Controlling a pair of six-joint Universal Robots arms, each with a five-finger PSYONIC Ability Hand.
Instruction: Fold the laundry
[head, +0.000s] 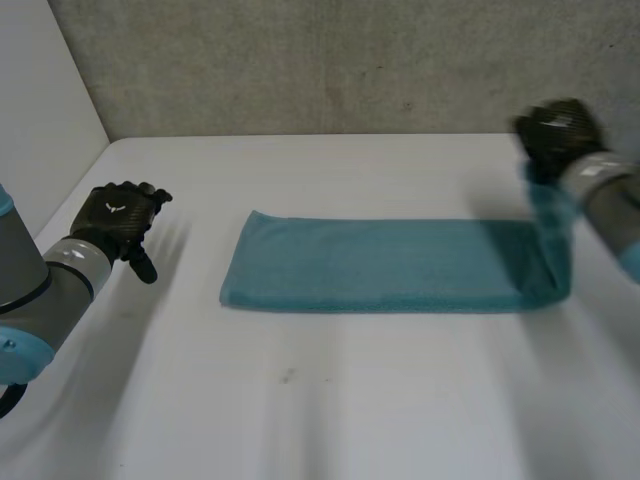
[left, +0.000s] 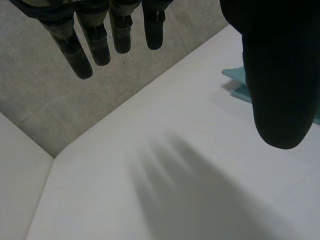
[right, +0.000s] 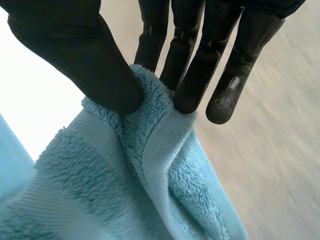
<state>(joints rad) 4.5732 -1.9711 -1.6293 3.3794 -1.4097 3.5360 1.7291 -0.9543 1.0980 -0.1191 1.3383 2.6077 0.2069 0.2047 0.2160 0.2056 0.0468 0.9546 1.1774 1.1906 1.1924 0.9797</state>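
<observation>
Black and slack-fingered, the left hand (head: 118, 222) hovers over the white table (head: 300, 400) at nine o'clock, holding nothing, apparently keeping clear of the fold. The teal towel (head: 370, 265), a long folded strip, lies across the centre. At three o'clock the right hand (head: 562, 135) pinches the strip's end between thumb and fingers (right: 192, 75) and holds it raised, probably to carry it toward nine.

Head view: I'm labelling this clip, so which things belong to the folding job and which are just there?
Job:
towel
right hand, pinching the towel's lifted end
left hand, open, apart from the towel

Just there:
table
wall
</observation>
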